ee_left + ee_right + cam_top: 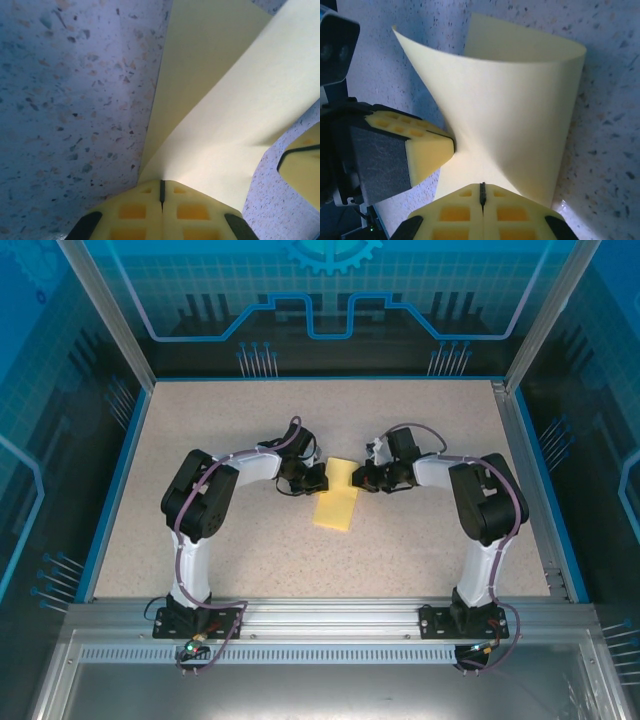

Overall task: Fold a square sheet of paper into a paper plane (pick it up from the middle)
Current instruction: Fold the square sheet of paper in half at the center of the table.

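The speckled table (250,540) is taking up most of the overhead view. The left arm (200,500) and right arm (485,500) are both bending in toward the middle of it, so their tips are nearly meeting.

The pale-yellow sheet of paper (338,502) is sitting right there in the centre, between the two arms. Its near part is lying flat on the table. The far part is curling up off the surface, and you can really see that lifted flap bowing over in the wrist views (240,115) (520,110).

The left gripper (162,186) is pinching the raised paper with its fingers pressed together, and the sheet is fanning out from its tip. The right gripper (482,189) is doing the same from the other side, fingers closed on the paper's edge. The two grippers are sitting just beside each other, and the left one's yellow tip (447,145) is touching the paper next to the right one.
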You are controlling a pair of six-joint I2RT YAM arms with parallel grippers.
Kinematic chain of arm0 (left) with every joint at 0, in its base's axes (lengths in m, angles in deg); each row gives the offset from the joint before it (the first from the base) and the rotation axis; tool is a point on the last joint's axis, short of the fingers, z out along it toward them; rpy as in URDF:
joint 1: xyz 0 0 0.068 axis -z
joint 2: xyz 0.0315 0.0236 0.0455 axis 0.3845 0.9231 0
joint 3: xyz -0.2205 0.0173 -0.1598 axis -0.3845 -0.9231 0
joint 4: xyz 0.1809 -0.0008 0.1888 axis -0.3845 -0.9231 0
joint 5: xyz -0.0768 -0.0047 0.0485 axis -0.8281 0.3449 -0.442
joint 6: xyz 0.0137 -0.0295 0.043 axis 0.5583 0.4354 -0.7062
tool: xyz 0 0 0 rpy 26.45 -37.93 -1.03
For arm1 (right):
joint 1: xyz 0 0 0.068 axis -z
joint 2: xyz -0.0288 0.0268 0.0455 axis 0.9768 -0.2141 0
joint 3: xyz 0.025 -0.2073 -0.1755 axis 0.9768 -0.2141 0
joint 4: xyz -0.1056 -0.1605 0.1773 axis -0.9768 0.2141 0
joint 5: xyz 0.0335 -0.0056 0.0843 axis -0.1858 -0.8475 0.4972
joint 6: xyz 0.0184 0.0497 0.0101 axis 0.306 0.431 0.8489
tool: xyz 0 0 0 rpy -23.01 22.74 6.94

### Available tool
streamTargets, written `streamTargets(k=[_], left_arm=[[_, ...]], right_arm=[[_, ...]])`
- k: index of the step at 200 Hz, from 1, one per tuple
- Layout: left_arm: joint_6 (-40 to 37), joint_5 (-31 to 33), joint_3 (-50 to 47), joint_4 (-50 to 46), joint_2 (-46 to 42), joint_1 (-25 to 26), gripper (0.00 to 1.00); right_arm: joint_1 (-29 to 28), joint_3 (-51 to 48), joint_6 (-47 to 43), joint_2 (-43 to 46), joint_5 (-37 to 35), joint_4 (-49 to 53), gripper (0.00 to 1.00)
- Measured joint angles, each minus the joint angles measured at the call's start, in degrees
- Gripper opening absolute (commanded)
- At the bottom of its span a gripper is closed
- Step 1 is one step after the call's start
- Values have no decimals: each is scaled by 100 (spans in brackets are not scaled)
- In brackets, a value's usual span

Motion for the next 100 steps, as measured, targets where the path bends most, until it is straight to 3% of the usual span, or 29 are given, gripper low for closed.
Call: streamTargets(k=[100], left_arm=[[-26, -9, 0, 0, 0, 0, 0]], right_arm=[[87, 173, 22, -354, -22, 170, 1]])
